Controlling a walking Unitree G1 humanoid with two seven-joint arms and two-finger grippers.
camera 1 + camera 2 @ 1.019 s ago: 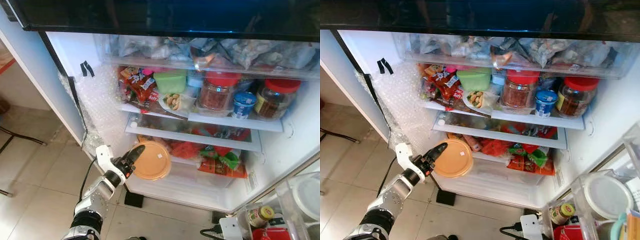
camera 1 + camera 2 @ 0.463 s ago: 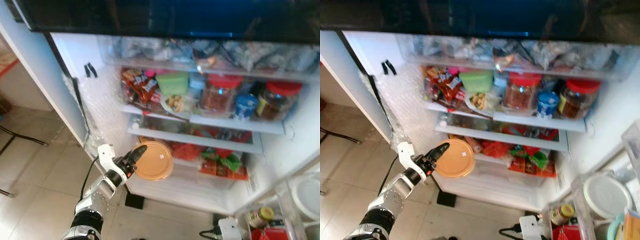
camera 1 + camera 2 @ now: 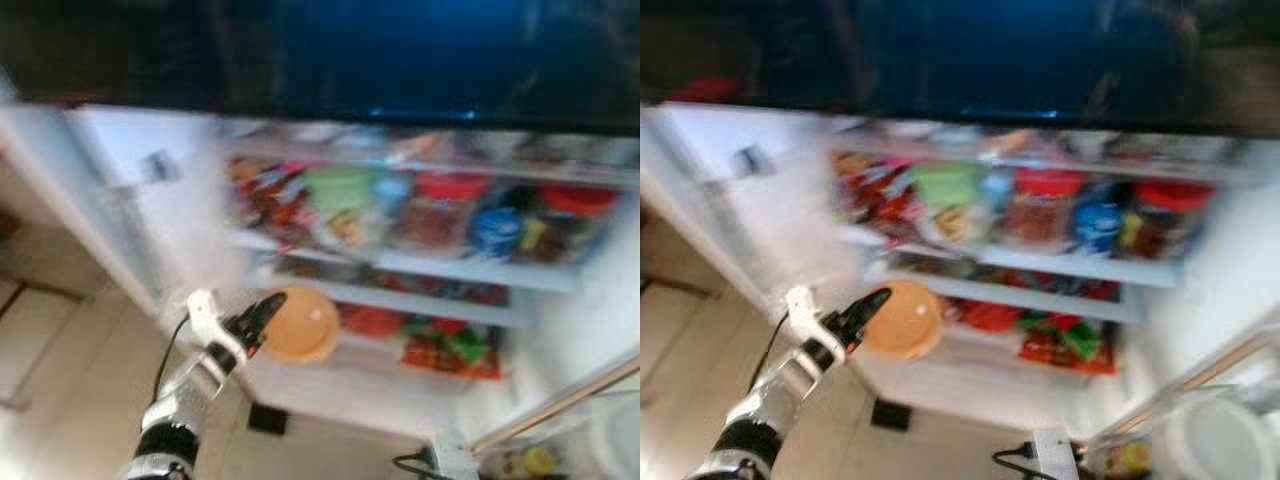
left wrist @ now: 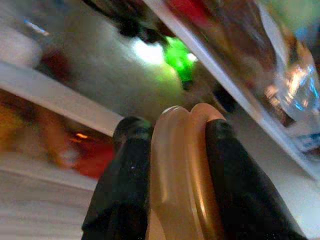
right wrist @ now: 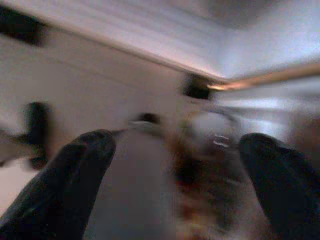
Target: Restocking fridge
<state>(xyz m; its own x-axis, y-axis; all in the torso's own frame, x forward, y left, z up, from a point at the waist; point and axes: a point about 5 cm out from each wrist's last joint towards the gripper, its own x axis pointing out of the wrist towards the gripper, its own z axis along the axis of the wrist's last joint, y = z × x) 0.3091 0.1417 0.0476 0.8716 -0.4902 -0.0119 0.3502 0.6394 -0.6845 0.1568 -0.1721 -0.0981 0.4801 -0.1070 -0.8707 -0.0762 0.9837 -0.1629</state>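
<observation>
We judge the step in hand to be carrying the orange container [image 3: 300, 325] into the open fridge [image 3: 590, 300], and to do it well we should keep it level, steady ourselves first since the head views are blurred, and aim for whatever free room there is on the lower shelf [image 3: 440, 300] rather than nudging the packets [image 3: 450, 345] already lying below it. Our left gripper [image 3: 262, 312] is clenched on the container's rim: in the left wrist view its two black fingers [image 4: 125, 185] press either side of the stacked edge of lid and tub [image 4: 182, 170], so the hold is thin and a knock against a shelf front could twist it loose. The container hangs in front of the lower part of the fridge, near the left end of the shelves and not yet resting on anything. It is round, flat and shallow, a pale orange plastic with a small white label on its lid. Our right gripper [image 5: 175, 190] has its fingers spread apart with nothing between them
</observation>
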